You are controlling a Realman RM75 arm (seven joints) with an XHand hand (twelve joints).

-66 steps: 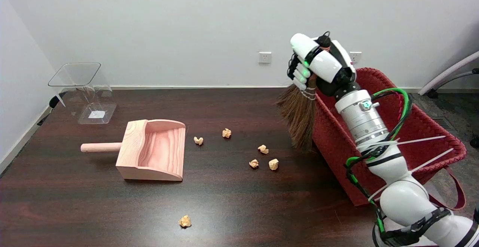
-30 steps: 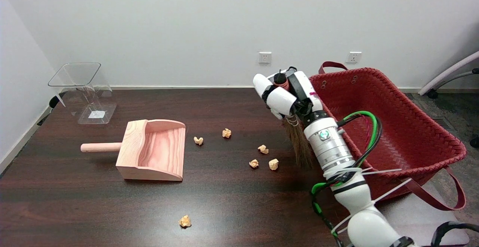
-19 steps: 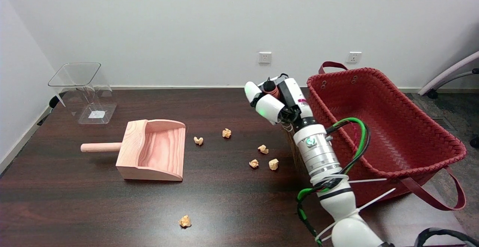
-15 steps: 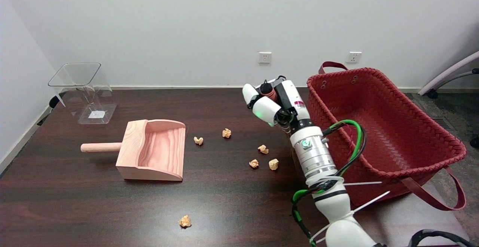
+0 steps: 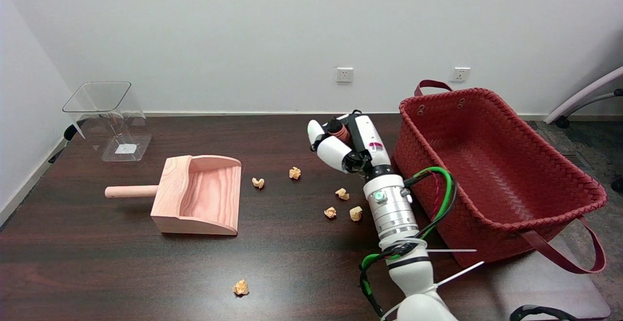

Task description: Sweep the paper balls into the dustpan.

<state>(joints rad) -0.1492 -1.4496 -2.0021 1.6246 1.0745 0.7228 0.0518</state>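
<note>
My right hand point(image 5: 343, 145) grips the broom; only its dark red handle end point(image 5: 335, 128) shows above the fingers, and the bristles are hidden behind my wrist. The hand hangs low over the table, just right of the paper balls. Three balls point(image 5: 342, 194), point(image 5: 330, 212), point(image 5: 356, 213) lie close to the wrist's left side. Two more point(image 5: 294, 172), point(image 5: 258, 182) lie nearer the wooden dustpan point(image 5: 197, 195), whose open mouth faces right. One ball point(image 5: 240, 287) lies alone near the front edge.
A red woven basket point(image 5: 491, 223) stands right beside my arm at the table's right end. A clear plastic container point(image 5: 111, 116) stands at the back left. The dustpan's handle point(image 5: 130, 191) points left.
My hand with the broom has come down from above the basket's left rim and moved left toward the paper balls. Balls and dustpan have not moved.
</note>
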